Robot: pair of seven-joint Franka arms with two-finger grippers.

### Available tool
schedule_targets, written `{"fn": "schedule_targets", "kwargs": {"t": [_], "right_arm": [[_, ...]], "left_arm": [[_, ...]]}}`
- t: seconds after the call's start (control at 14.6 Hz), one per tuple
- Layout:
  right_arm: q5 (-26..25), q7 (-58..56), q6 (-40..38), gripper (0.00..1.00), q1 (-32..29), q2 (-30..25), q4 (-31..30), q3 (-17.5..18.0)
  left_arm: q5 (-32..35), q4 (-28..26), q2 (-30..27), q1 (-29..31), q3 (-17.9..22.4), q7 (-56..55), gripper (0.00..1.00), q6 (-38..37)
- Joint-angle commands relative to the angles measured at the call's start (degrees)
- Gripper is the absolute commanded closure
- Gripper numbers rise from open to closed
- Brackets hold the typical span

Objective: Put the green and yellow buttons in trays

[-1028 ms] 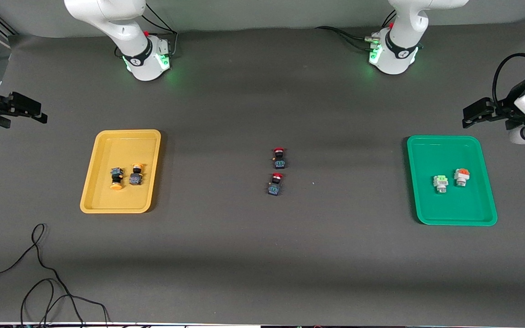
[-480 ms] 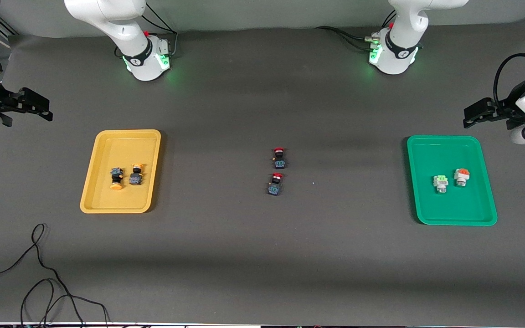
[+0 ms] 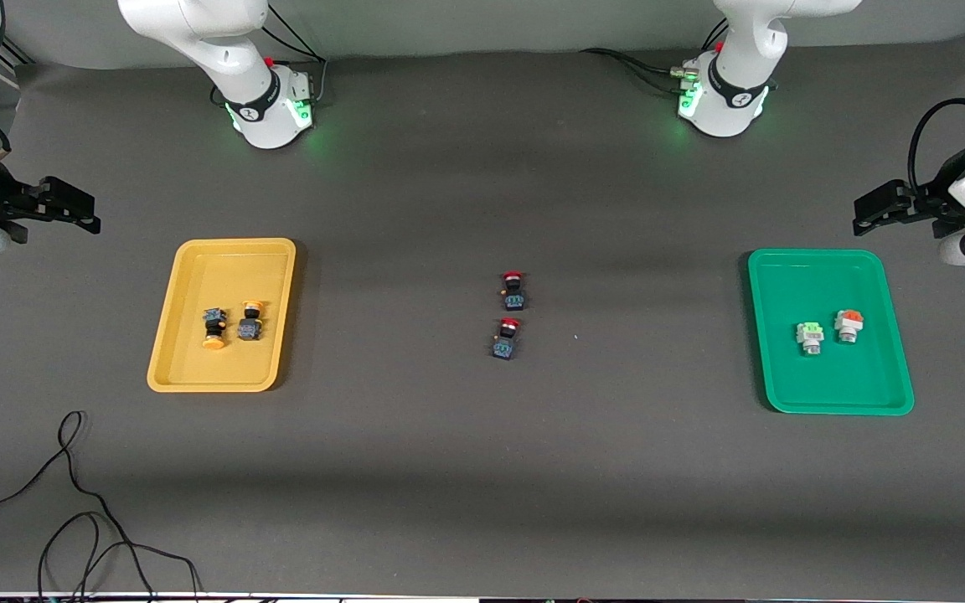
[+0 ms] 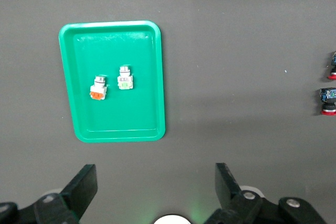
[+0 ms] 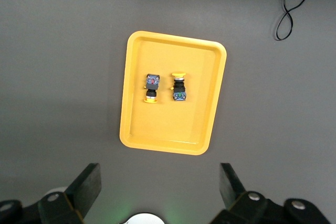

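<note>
The yellow tray [image 3: 198, 373] lies toward the right arm's end and holds two yellow-capped buttons with dark bodies [image 3: 214, 327] [image 3: 250, 322]; they also show in the right wrist view [image 5: 151, 87] [image 5: 179, 87], in that tray [image 5: 163, 135]. The green tray [image 3: 834, 394] lies toward the left arm's end and holds a green-capped white button [image 3: 810, 337] and an orange-capped white button [image 3: 848, 325], also in the left wrist view [image 4: 124, 77] [image 4: 98, 87]. My right gripper [image 3: 85, 216] is open and empty, up in the air beside the yellow tray. My left gripper [image 3: 864, 213] is open and empty, high beside the green tray.
Two red-capped dark buttons [image 3: 513, 290] [image 3: 506, 338] stand at the table's middle. A black cable [image 3: 72, 502] loops on the table near the front camera, at the right arm's end. The arm bases [image 3: 269, 105] [image 3: 721, 100] stand farthest from the camera.
My right gripper has moved a little toward the table's middle and slightly lower in the front view. The left gripper has barely shifted. Buttons and trays have not moved.
</note>
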Motion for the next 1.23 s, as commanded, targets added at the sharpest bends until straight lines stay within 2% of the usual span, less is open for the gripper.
{"fn": "schedule_targets", "kwargs": {"t": [0.0,1.17], "right_arm": [[-0.8,0.1,-1.9,0.00,-0.3,0.7,1.7,-1.8],[-0.7,0.7,-2.0,0.00,0.5,1.0,1.8,-2.1]], "left_arm": [[0.8,0.8,0.0,-0.8,0.5,-0.8,0.00,-0.9],[0.8,0.8,0.0,-0.8,0.5,-0.8,0.00,-0.9]]}}
